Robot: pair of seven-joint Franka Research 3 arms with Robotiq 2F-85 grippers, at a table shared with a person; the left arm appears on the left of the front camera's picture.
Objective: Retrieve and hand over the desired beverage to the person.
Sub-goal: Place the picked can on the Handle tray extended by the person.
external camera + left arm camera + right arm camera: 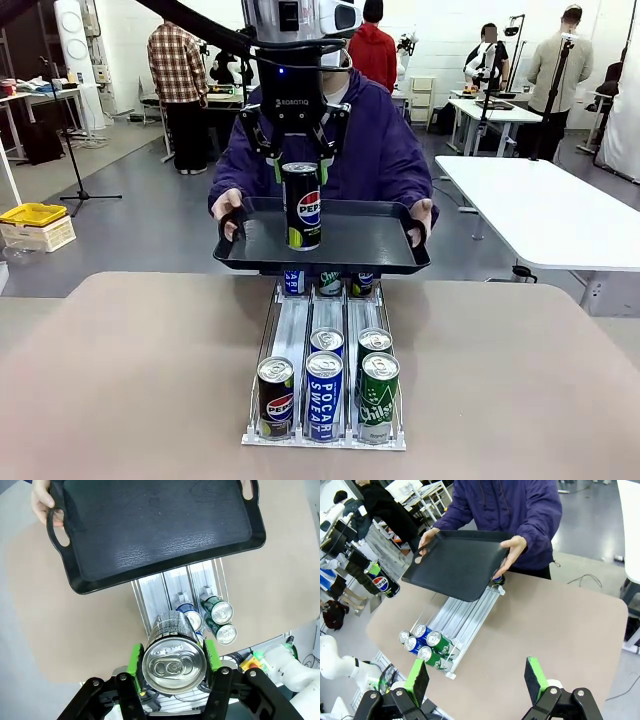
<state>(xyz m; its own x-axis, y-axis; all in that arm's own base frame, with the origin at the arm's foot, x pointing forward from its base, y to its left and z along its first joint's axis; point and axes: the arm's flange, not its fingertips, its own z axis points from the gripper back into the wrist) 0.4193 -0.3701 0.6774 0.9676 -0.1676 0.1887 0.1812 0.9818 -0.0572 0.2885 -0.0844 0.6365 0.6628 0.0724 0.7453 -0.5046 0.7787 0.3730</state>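
Observation:
My left gripper (301,172) is shut on a black Pepsi can (302,215), held upright in the air by its upper part. From the left wrist the can's silver top (174,664) sits between the green pads (135,659), over the can rack and short of the tray's near edge. The person (380,140), in a dark purple jacket, holds a black tray (370,240) out with both hands above the far end of the rack. My right gripper (477,680) hangs open and empty high over the table, far from the tray (455,565).
A metal rack (292,335) with three lanes lies in the middle of the brown table (130,370), with Pepsi (276,398), Pocari Sweat (324,396) and green cans (378,398) at its near end. More cans stand under the tray. A white table (540,210) is at the right.

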